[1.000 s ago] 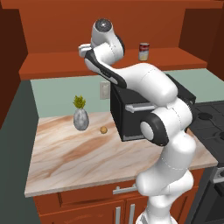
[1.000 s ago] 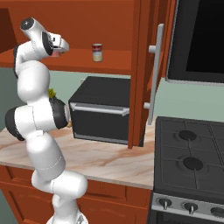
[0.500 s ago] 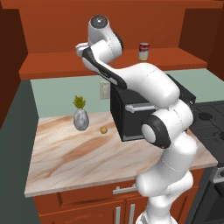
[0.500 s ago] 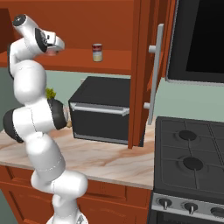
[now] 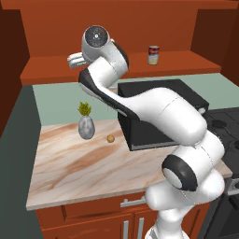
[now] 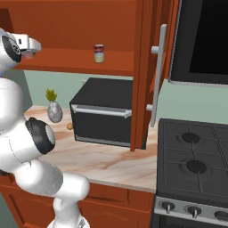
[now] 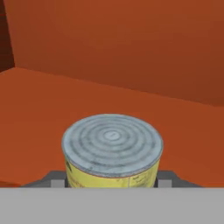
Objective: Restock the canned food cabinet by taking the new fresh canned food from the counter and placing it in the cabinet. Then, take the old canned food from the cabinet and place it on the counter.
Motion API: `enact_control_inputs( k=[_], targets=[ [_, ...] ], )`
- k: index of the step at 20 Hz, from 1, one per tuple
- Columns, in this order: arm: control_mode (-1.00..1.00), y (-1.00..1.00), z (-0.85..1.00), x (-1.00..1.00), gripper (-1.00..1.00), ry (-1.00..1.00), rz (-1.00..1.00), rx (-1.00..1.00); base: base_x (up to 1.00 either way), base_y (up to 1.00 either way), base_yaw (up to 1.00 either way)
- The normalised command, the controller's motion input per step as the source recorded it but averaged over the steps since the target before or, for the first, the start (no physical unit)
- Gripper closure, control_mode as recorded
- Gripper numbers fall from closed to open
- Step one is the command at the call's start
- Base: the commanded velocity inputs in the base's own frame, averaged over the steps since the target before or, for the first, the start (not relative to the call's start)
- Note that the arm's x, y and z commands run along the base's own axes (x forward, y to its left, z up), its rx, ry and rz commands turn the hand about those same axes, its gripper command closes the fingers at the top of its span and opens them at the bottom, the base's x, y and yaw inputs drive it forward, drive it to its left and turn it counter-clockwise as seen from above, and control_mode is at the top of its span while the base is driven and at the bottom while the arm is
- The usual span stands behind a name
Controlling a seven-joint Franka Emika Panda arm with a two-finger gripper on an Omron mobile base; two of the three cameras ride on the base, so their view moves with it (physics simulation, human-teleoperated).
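Spanning the red-brown cabinet, its shelf has the old canned food above it, clamped by the claw.

Two cans are being counted: one red-and-white can on the cabinet shelf and one yellow-sided can. One vase and one small ball are being carried by the tabletop.

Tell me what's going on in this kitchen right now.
The white robot arm is reaching up into the cabinet. Its gripper is shut on the old canned food, which is held above the shelf board at the cabinet's left end. The new fresh canned food already stands further right on that shelf.
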Motion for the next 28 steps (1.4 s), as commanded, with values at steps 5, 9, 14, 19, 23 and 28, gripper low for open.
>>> enact_control_inputs(
  k=[5,9,14,19,23,28],
  targets=[
    [-1.00,0.08,0.04,-1.00,1.00,0.00,0.30,0.02,0.00,0.00,0.00],
    [-1.00,0.00,-0.36,-1.00,1.00,0.14,0.39,0.08,0.00,0.00,0.00],
    [-1.00,0.00,-1.00,-0.92,1.00,0.28,0.38,0.00,0.00,0.00,0.00],
    [-1.00,0.00,-1.00,-0.17,1.00,0.18,0.24,0.00,0.00,0.00,0.00],
    [-1.00,0.03,-0.99,0.41,1.00,0.07,0.05,-0.04,0.00,0.00,0.00],
    [-1.00,0.01,-0.95,0.30,1.00,0.01,0.04,-0.09,0.00,0.00,0.00]
  ],
)
